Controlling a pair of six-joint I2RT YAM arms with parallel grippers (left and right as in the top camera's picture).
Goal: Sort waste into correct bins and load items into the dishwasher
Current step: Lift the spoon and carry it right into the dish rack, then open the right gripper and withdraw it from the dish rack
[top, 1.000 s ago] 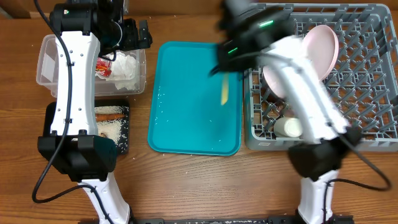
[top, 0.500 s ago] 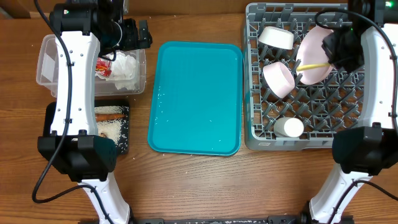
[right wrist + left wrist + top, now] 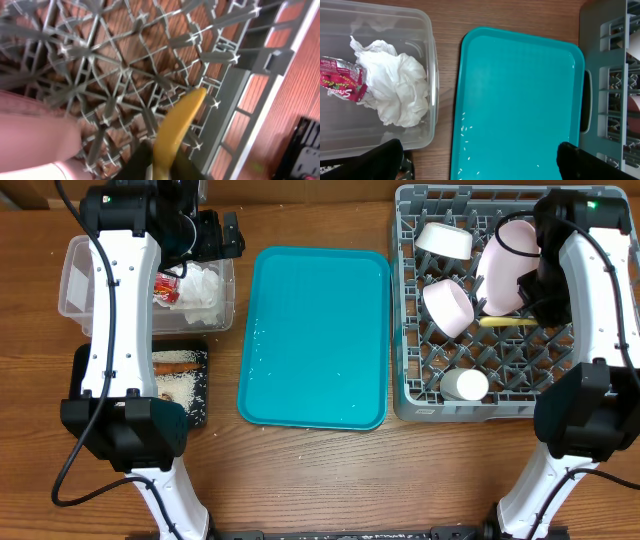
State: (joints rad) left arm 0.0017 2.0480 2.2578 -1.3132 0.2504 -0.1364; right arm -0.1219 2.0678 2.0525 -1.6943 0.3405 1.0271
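My right gripper is opening to release the pale yellow spoon, which lies level on the lattice of the grey dish rack. The right wrist view shows the spoon between my fingers. The rack holds a pale pink plate, two bowls and a cup. My left gripper is open and empty above the clear tub, which holds the napkin and the wrapper. The black tray holds rice and a carrot.
The teal tray lies between the bins and the rack, with several stray rice grains on its left side. The left arm's white links rise over the tub and the black tray. Bare wood runs along the table's front.
My right arm has swung from over the teal tray to the rack with the spoon, then lowered it to lie level on the lattice. The left arm has not moved.
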